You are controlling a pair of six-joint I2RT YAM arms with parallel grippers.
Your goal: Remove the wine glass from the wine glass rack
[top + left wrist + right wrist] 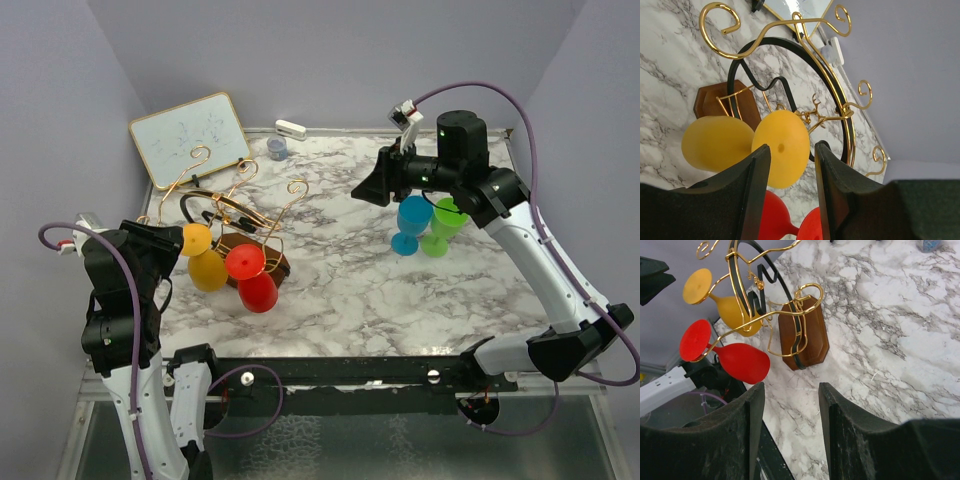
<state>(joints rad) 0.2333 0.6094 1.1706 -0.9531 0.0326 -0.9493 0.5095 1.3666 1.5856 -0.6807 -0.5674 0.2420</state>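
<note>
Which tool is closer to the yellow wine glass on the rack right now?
Left. The left tool sits open at the foot of the yellow wine glass; the right tool is across the table, near the blue glass.

Gold wire wine glass rack point(240, 200), brown wooden base point(817, 335); yellow wine glass point(207, 270); red wine glass point(259, 292); white, grey-veined marble tabletop point(400, 290); far roll point(277, 148) seemingly blue-grey.

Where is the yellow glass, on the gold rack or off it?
On it. The yellow glass hangs upside down, its foot caught in a gold arm of the wine glass rack.
</note>
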